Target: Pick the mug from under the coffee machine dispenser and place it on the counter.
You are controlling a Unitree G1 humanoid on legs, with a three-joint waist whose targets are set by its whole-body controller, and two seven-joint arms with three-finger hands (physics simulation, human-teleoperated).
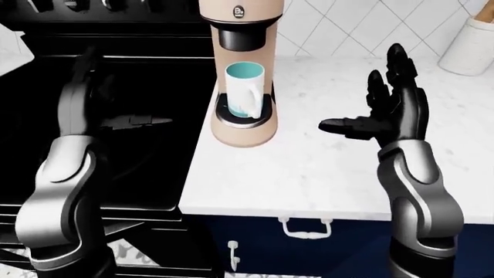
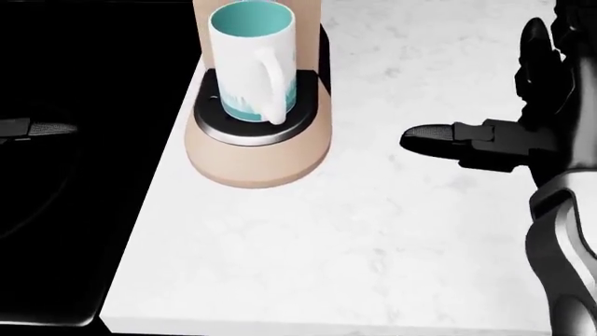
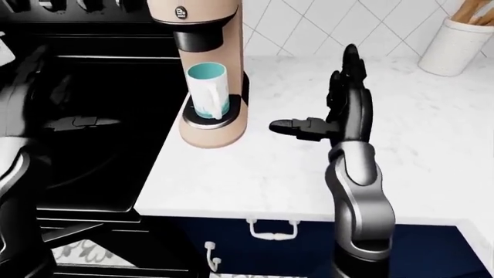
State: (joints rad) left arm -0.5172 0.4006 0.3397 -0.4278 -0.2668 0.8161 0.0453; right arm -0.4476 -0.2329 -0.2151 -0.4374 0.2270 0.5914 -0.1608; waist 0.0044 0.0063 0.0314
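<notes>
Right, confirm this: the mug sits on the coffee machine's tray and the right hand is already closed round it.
Not quite. The mug does sit on the coffee machine's tray, but the right hand is open and apart from it, held over the counter to the mug's right, as the left-eye view shows.

mug (image 1: 245, 90) under dispenser (right hand (image 1: 384, 113) spread)

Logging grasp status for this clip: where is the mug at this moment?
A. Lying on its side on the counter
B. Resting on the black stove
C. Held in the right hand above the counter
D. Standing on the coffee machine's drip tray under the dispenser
D: the mug stands upright on the coffee machine tray beneath the dispenser, while the open right hand hovers apart from it over the counter.
</notes>
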